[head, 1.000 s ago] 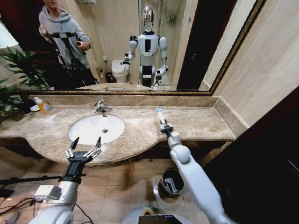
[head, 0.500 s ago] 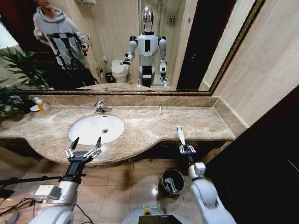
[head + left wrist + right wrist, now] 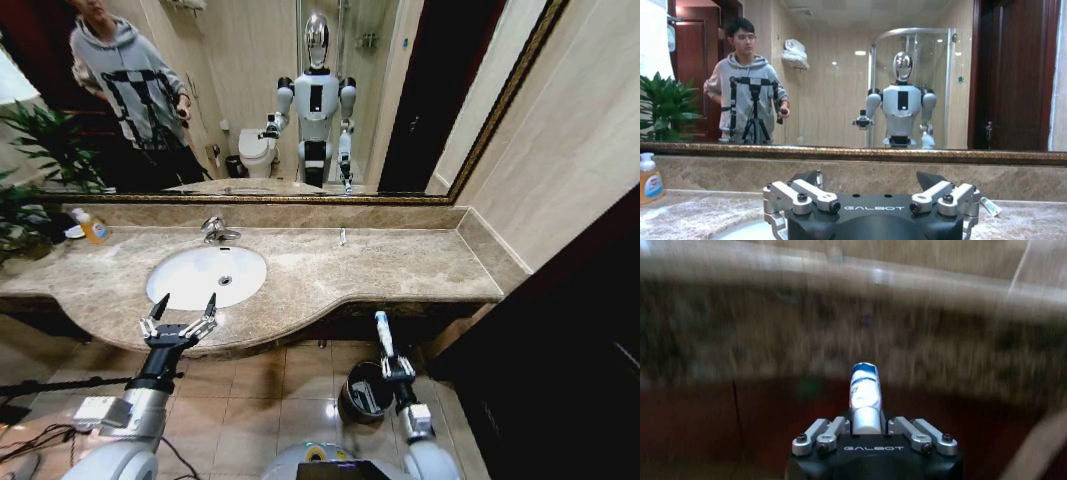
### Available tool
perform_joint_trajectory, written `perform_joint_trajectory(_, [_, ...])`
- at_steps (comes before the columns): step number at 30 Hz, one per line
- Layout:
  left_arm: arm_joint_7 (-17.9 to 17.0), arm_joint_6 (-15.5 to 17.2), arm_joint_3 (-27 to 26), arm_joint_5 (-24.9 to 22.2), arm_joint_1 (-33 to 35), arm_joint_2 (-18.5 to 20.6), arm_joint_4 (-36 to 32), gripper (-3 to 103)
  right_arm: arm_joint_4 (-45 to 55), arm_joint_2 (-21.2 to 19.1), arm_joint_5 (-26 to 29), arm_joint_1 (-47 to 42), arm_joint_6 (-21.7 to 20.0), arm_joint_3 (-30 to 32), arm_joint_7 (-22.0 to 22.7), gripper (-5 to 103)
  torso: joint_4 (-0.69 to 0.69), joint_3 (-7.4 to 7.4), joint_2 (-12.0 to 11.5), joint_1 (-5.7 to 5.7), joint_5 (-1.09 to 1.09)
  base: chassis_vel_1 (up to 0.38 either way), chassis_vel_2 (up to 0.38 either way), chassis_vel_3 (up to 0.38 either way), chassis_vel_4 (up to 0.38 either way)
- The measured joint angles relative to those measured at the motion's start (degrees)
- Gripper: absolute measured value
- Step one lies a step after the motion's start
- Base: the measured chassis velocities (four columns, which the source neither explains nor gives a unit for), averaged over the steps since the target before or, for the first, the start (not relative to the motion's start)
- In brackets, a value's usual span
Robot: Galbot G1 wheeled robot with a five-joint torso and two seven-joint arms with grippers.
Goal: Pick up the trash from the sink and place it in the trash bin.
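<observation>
Landmark: trash bin [image 3: 365, 392], small dark cylinder with shiny rim, standing on the tiled floor below the front edge of the marble counter [image 3: 420, 265]; something pale lies inside it.

Right gripper [image 3: 392, 364]: low, beside the bin and above its rim, in front of the counter edge. Fingers clenched on a white tube [image 3: 382, 331] with blue marks; tube points forward, nearly level, its blue-marked end out beyond the fingers. In the right wrist view the tube [image 3: 864, 390] juts out from between the closed fingers of the gripper [image 3: 867, 427].

Left gripper [image 3: 178, 325]: well away from the bin, at the counter's front edge just before the sink [image 3: 206, 274]. Fingers spread apart, grasping nothing; same in the left wrist view [image 3: 870, 200].

Remaining trash: one small white item [image 3: 342, 236] on the counter by the back wall, well above and behind the bin.

Soap bottle [image 3: 94, 229]: orange-yellow, on the counter beyond the sink from the bin.
</observation>
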Motion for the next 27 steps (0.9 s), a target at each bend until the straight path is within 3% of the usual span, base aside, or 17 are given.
perform_joint_trajectory(5, [0.01, 0.00, 0.01, 0.00, 0.00, 0.00, 0.00, 100, -13.61, -0.43, 1.21, 5.36, 0.96, -0.49, -0.91, 24, 0.01, 0.00, 0.00, 0.00, 0.01, 0.000, 0.000, 0.000, 0.000])
perform_joint_trajectory(12, [0.00, 0.00, 0.00, 0.00, 0.00, 0.00, 0.00, 100, -35.67, -0.89, -1.96, 15.68, 4.31, -0.63, -2.40, 24, 0.01, 0.00, -0.01, 0.00, 0.01, 0.000, 0.000, 0.000, 0.000])
perform_joint_trajectory(19, [0.00, 0.00, 0.00, 0.00, 0.00, 0.00, 0.00, 100, -46.77, -0.85, -2.39, 22.02, 4.13, -1.07, -4.43, 24, 0.01, 0.01, -0.01, 0.00, 0.01, 0.000, 0.000, 0.000, 0.000])
perform_joint_trajectory(27, [0.00, 0.00, 0.00, 0.00, 0.00, 0.00, 0.00, 100, -64.71, 0.93, -6.73, 33.21, 4.43, -0.89, -5.79, 24, 0.01, 0.01, -0.01, 0.01, 0.02, 0.000, 0.000, 0.000, 0.000])
